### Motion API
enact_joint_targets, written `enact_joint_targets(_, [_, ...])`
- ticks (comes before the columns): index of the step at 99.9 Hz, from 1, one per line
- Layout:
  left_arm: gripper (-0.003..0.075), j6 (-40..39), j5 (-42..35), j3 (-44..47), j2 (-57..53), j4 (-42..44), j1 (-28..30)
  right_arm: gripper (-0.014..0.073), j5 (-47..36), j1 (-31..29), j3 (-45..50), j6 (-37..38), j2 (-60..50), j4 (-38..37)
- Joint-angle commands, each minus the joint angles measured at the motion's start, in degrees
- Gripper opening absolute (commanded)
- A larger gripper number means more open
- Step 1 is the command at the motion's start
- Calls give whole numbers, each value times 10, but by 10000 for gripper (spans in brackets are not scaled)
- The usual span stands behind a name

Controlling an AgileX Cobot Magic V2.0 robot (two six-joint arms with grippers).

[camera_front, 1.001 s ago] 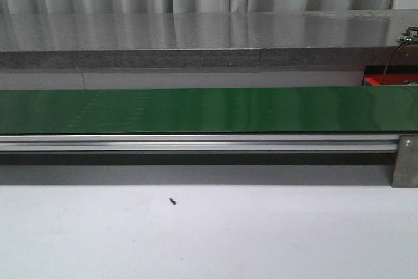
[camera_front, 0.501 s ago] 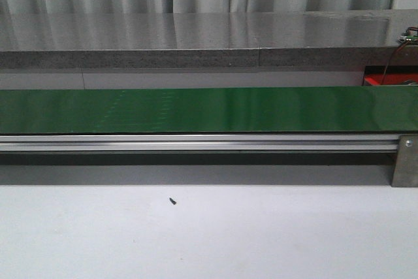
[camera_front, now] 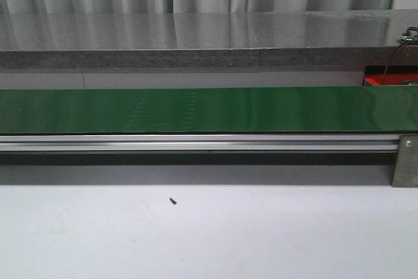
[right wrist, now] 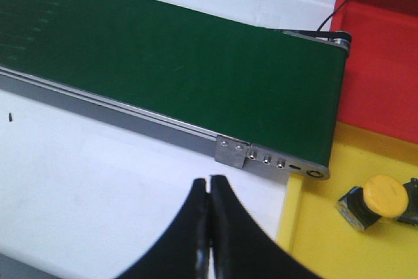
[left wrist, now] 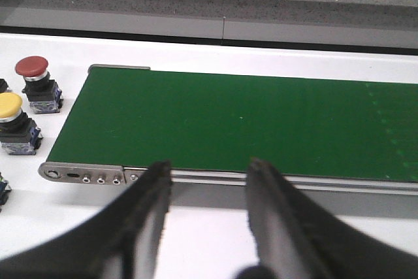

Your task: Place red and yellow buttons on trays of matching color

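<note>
Sitting mushroom-capped: red button [left wrist: 32, 73], yellow button [left wrist: 12, 114], dark bases.

No legible text or labels anywhere.

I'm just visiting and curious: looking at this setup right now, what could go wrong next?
Two possible risks. The red button and yellow button stand close together beside the belt, so the open left end effector might bump one while taking the other. The right end effector is shut near the yellow tray; it must open before grasping anything.
</note>
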Motion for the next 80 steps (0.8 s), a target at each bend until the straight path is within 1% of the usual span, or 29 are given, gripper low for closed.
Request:
enact_joint_targets(1, [543,-3,-36,-16,1,-3,-4,-118,-29,0,-14,-4,-3,6])
enact_joint_targets(4, [575,-3,-36,-16,1,-3,-4,-118,-29,0,-14,-4,-3,6])
enact_joint_targets(7, [585,-3,-36,-16,1,-3,-4,-118,-29,0,-14,-4,-3,6])
enact_joint_targets(17, [582,-4,-32,-17,1,-4,-4,-118,-29,0,-14,-4,-3,6])
enact_joint_targets(28, [582,-15,0,-38,12,-2,5,-118,-29,0,-14,-4,-3,6])
enact_joint_targets(37, [582,-15,25,-68,36,1,25,-118,-29,0,-14,-4,-3,6])
enact_joint_targets(56, [582,-15,65,-154,114,12,97,-118,-29,0,-14,-4,-3,6])
enact_joint_targets(69, [576,-15,94,-218,190,20,171,-118,-29,0,-14,-4,-3,6])
enact_joint_targets(80, [575,-15,98,-259,250,24,225,-118,-29,0,-14,-4,-3,6])
